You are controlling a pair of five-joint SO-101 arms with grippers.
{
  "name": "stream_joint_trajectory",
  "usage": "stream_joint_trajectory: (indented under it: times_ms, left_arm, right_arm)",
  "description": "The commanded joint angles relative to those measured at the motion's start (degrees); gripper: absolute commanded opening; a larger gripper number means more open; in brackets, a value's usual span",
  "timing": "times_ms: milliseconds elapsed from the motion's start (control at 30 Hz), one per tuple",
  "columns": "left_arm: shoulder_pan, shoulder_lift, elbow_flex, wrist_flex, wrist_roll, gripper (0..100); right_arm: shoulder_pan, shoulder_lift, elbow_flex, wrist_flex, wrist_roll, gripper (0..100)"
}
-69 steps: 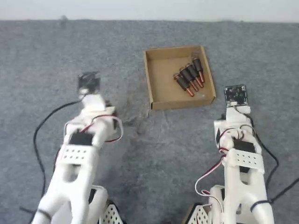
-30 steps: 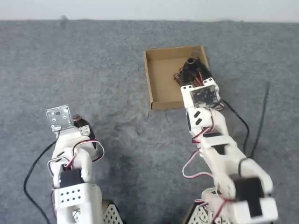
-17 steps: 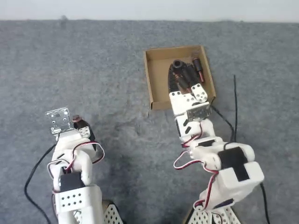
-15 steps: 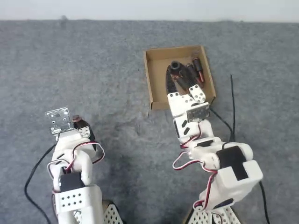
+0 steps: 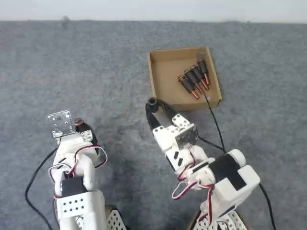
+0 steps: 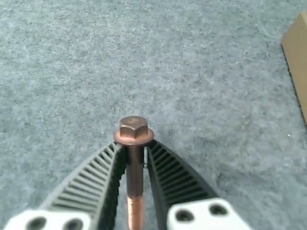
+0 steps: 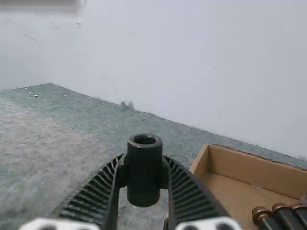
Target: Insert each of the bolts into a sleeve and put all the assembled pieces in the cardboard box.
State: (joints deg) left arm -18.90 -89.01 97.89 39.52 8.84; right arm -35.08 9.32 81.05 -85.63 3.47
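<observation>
Alignment matters most in this step: bolt point(image 6: 134, 136) shank and sleeve point(image 7: 143, 167) bore need one common line, slow push, no tilt, firm grip on both sides. Left gripper point(image 6: 134, 147) pinches bolt by shank; hex head sticks out just past fingertips; shank runs back between jaws. Right gripper point(image 7: 144, 163) pinches sleeve around its middle; open bore free beyond jaws. In high view sleeve is at frame centre, just below cardboard box point(image 5: 151, 79); four assembled pieces point(image 5: 194, 80) lie inside box.
</observation>
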Motion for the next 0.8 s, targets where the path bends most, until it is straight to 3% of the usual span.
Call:
stream_joint_trajectory:
  times_ms: [0, 533, 767]
  left_arm:
    - [0.2, -1.6, -0.9, 0.0, -0.9, 1]
    - [3.3, -1.6, -0.9, -0.1, -0.6, 1]
    - [3.2, -1.7, -0.9, -10.7, -0.5, 1]
  right_arm:
    - [-1.7, -0.6, 4.0, -4.6, -0.4, 0.6]
    - [-2.6, -0.5, 14.0, -10.9, -0.5, 0.6]
    - [-2.4, -0.5, 13.9, -10.6, -0.5, 0.6]
